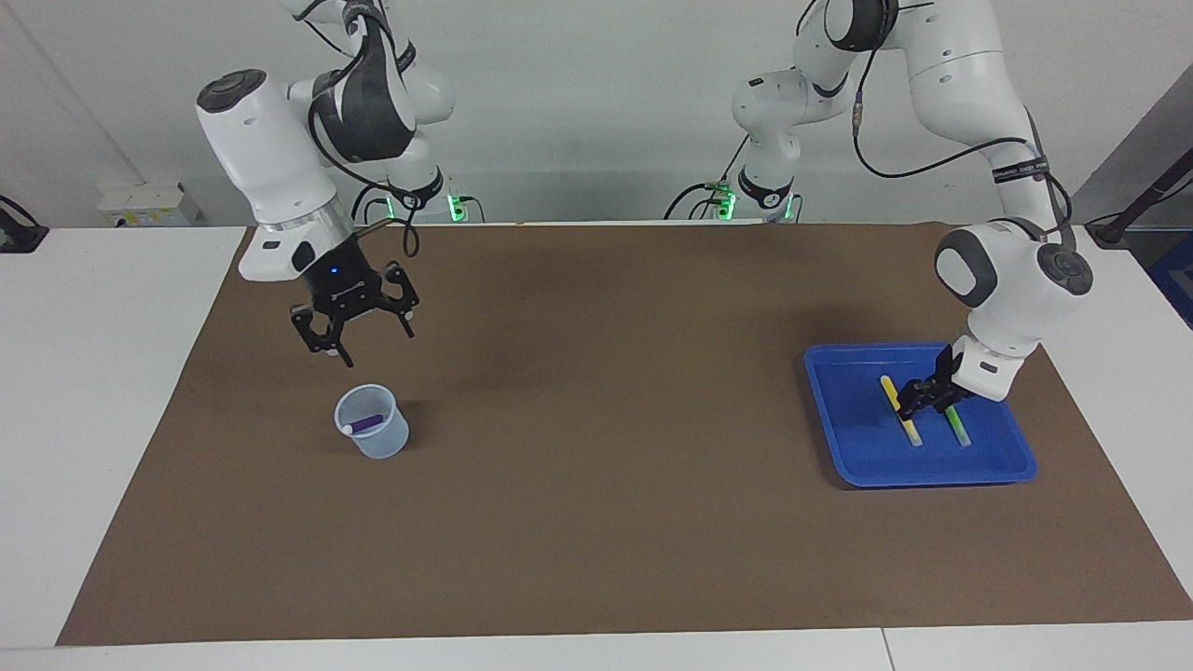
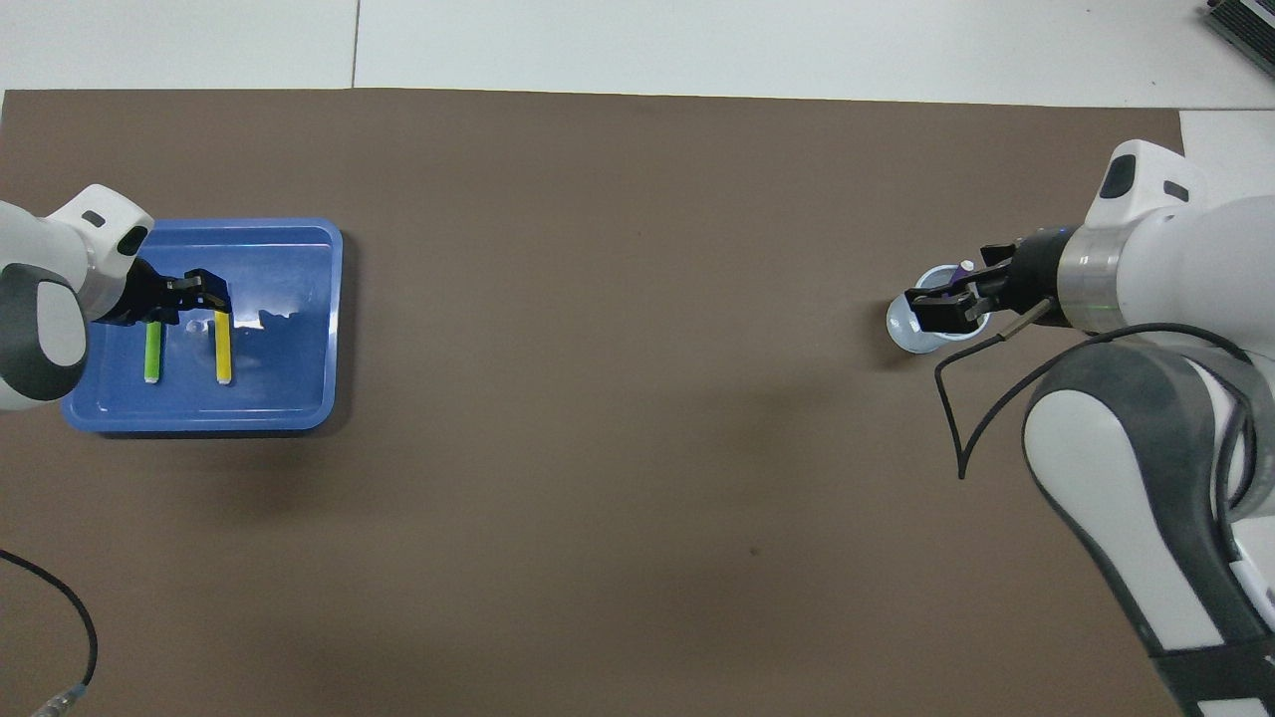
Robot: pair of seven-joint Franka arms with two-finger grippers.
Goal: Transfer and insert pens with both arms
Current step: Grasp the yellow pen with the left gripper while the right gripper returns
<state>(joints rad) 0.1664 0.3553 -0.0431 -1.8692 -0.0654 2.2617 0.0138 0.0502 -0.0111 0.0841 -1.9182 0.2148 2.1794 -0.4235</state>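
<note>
- Right gripper (image 1: pixel 359 340) hangs in the air over the mat (image 1: pixel 596 522) by the cup (image 1: pixel 373 434), fingers spread apart, nothing between them; in the overhead view it covers part of the cup's rim.
- Cup stands upright on the mat toward the right arm's end; the purple pen (image 1: pixel 363 424) lies slantwise inside it, pale cap end against the rim.
- Left gripper (image 1: pixel 923 399) is down inside the tray (image 1: pixel 843 438), fingers astride the yellow pen (image 1: pixel 902 417) around its middle; whether they press the pen or stand clear of it I cannot tell.
- Yellow pen and green pen (image 1: pixel 957 431) lie flat in the tray, side by side and apart, pale caps pointing away from the robots; green is the one nearer the table's end.
- Tray sits flat on the mat toward the left arm's end, well apart from the cup.
</note>
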